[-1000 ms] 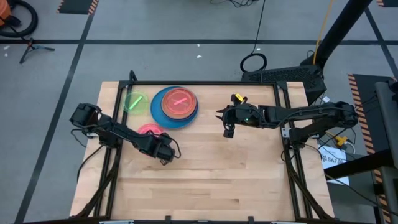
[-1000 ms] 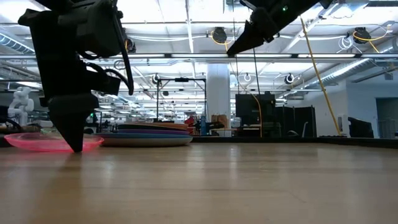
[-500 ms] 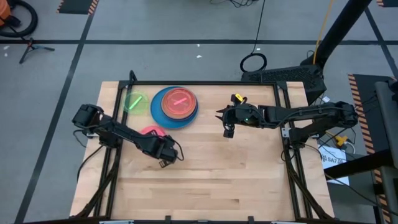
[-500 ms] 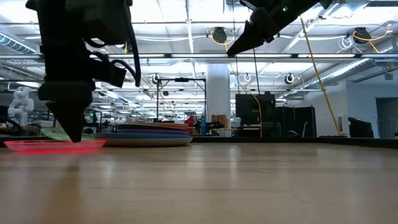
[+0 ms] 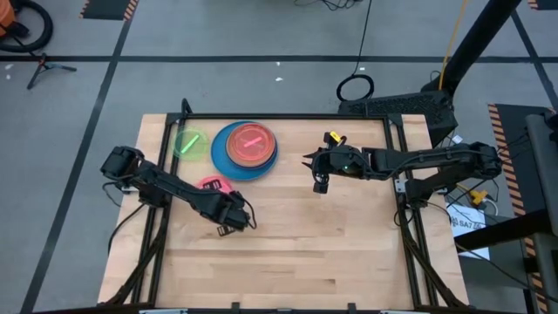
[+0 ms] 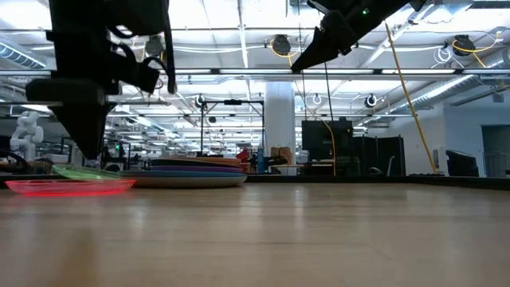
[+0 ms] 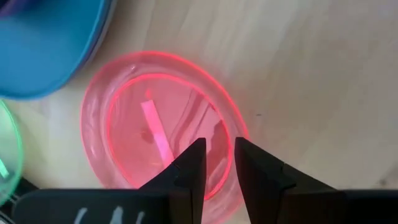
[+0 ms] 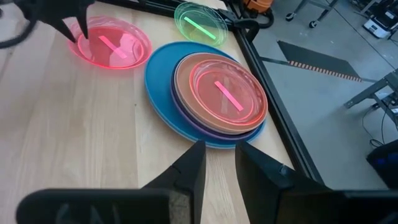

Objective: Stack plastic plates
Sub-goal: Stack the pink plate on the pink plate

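Plate (image 7: pixel 161 130): round, translucent pink, on wood table (image 5: pixel 331 244).

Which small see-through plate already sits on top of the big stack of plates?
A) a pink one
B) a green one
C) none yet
A: a pink plate lies on top of the stack, while the green plate and a second pink plate lie apart on the table, as the right wrist view shows.

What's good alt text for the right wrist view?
A stack of plates, blue at the bottom and pink on top, sits on a wooden table, with a loose pink plate and green plate beyond.
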`<state>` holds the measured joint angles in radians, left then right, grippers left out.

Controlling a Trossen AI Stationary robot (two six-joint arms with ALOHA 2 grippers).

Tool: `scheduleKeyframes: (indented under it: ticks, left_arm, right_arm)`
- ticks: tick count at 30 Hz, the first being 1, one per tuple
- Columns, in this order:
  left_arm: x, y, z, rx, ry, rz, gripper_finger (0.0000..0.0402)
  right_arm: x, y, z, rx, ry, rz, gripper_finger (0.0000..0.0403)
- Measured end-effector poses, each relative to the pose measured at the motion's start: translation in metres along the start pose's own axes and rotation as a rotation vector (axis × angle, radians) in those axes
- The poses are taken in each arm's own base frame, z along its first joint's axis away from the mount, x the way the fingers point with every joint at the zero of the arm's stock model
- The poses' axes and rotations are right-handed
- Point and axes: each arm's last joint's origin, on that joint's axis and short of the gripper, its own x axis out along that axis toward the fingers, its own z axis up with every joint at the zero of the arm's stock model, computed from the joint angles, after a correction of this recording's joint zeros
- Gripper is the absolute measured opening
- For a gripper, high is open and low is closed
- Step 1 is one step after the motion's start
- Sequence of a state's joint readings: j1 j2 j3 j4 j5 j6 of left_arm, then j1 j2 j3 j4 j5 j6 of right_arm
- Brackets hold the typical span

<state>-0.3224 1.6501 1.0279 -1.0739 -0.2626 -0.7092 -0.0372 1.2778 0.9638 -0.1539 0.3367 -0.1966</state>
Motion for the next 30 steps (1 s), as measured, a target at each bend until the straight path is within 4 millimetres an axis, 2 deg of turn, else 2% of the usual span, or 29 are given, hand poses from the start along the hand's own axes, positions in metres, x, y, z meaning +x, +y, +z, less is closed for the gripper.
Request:
scheduleKeyframes:
  ticks: [5,8,15,23,30]
  left_arm:
    - [-0.013,-0.003,0.006,0.117,-0.032,-0.009,0.0092]
    - [-0.015,-0.006,0.008,0.165,-0.107,0.02,0.0092]
    - [-0.003,-0.018,-0.003,0.178,-0.182,0.035,0.0092]
    - [0.017,-0.021,-0.016,0.159,-0.19,0.029,0.0092]
    - [0.018,-0.022,-0.028,0.135,-0.283,0.05,0.0092]
  right_arm:
    - [0.0,0.0,0.0,0.002,0.0,0.0,0.0079]
    - [0.0,0.0,0.0,0.013,0.0,0.002,0.0079]
    - [0.0,0.001,-0.003,0.021,0.032,0.008,0.0079]
    - [0.0,0.001,-0.003,0.029,0.035,0.008,0.0079]
    - [0.0,0.001,-0.003,0.033,0.034,0.008,0.0079]
